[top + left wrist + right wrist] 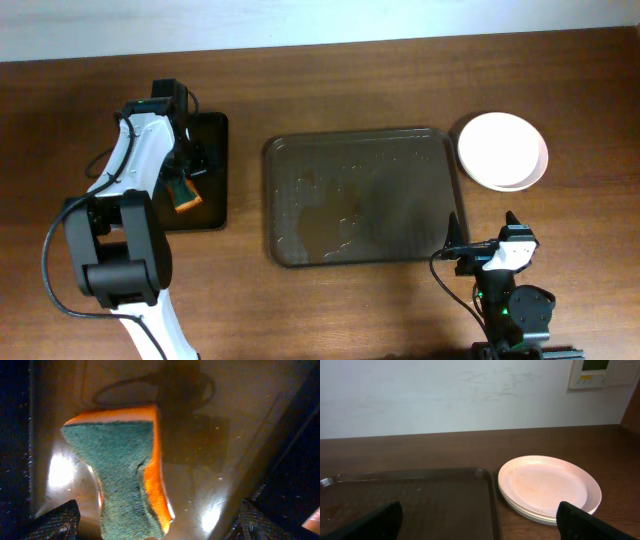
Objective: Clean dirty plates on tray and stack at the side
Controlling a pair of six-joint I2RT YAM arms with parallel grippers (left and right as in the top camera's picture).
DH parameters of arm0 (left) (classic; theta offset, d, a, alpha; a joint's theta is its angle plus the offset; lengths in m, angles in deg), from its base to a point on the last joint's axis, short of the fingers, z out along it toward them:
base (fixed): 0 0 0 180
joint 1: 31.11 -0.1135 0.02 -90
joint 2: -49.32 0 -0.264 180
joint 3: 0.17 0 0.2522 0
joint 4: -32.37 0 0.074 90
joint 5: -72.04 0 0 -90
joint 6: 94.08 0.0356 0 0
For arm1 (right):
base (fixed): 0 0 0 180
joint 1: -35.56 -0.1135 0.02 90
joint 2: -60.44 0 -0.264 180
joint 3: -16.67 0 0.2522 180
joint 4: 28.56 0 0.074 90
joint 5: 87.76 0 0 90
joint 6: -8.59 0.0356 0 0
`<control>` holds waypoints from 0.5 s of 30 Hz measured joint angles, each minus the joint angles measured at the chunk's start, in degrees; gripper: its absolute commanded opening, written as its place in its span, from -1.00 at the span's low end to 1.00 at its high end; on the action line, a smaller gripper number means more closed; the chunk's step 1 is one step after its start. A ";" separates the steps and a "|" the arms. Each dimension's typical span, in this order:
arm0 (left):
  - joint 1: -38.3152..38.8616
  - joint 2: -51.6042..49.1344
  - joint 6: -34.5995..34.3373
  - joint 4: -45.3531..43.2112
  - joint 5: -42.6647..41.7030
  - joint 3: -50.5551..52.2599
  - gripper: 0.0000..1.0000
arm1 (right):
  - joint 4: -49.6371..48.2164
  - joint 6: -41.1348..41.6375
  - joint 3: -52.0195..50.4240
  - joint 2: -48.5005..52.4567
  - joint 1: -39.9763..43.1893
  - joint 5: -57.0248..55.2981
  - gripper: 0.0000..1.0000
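The brown tray [290,160] lies mid-table with wet smears and no plates on it; its corner shows in the right wrist view [485,480]. White plates [502,150] are stacked to its right, also in the right wrist view [547,485]. An orange-and-green sponge [185,197] lies on the small black tray [212,140] at the left, and fills the left wrist view [125,470]. My left gripper [190,165] is open just above the sponge, fingers either side [160,527]. My right gripper [485,247] is open and empty near the front edge, facing the plates [480,522].
The wooden table [400,310] runs to a white wall at the back. A wall panel [597,372] shows in the right wrist view.
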 measured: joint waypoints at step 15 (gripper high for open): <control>0.98 48.17 4.46 -27.02 2.05 36.26 0.99 | -0.11 0.00 0.02 -0.09 0.00 -0.44 0.97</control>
